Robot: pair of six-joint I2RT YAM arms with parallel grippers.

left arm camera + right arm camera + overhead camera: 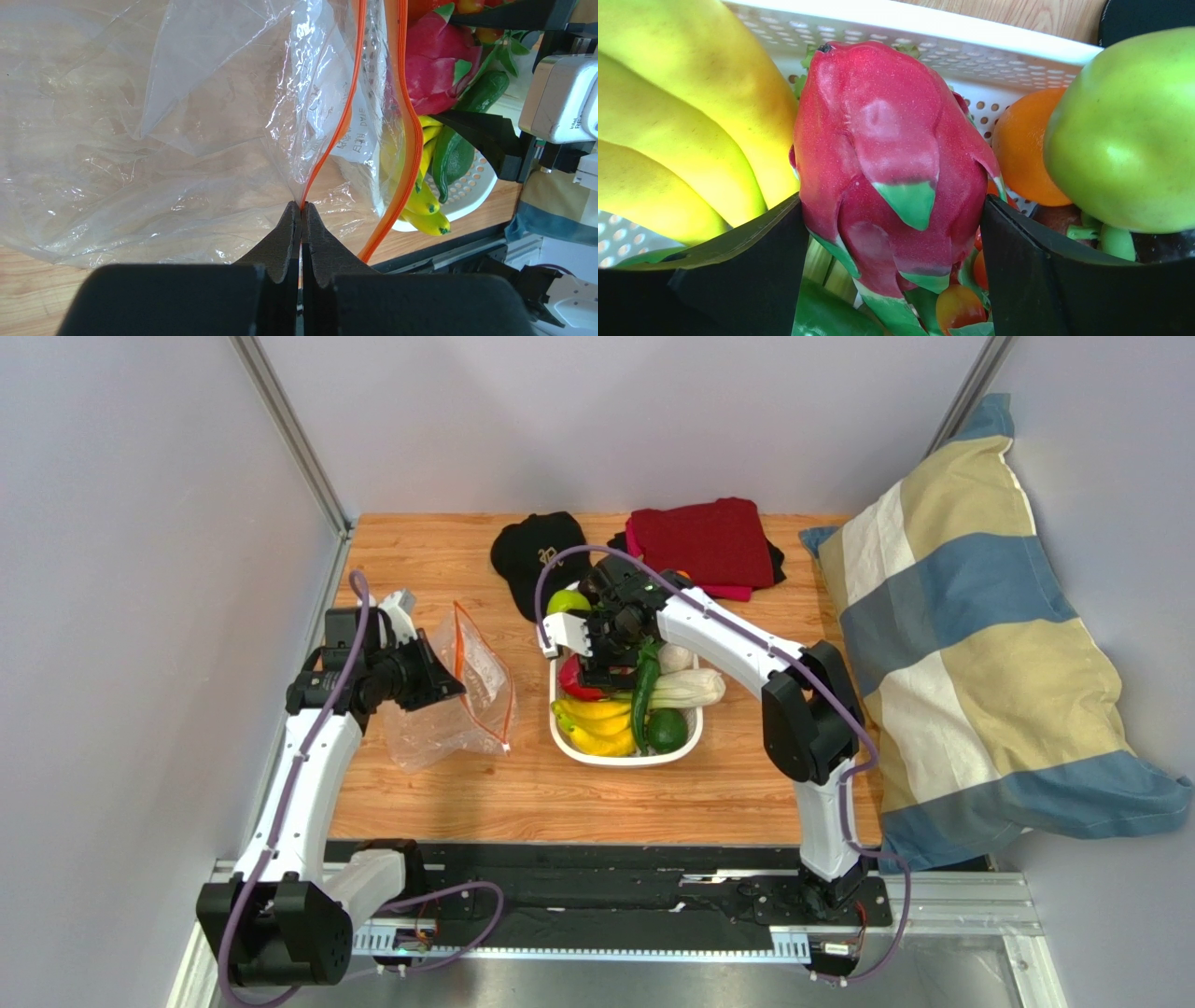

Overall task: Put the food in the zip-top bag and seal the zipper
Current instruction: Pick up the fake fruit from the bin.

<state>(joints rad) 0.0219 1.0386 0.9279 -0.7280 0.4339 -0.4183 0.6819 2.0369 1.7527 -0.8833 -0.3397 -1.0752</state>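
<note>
The clear zip-top bag (pixel 442 721) lies on the wooden table left of the white basket (pixel 617 752). My left gripper (pixel 425 676) is shut on one lip of its mouth, right on the red-orange zipper strip (pixel 337 133), holding the mouth apart from the other strip (pixel 410 140). My right gripper (pixel 892 199) is down in the basket with a finger against each side of the pink dragon fruit (pixel 892 140), which also shows in the left wrist view (pixel 435 63). A round green fruit (pixel 1130 133) and an orange fruit (pixel 1022 150) lie beside it.
Yellow bananas (pixel 596 728), a long green vegetable (pixel 645 693) and white-stemmed greens (pixel 690 686) fill the basket. A black cap (pixel 537 546) and a red cloth (pixel 706 542) lie at the back. A striped pillow (pixel 968 644) sits at the right edge.
</note>
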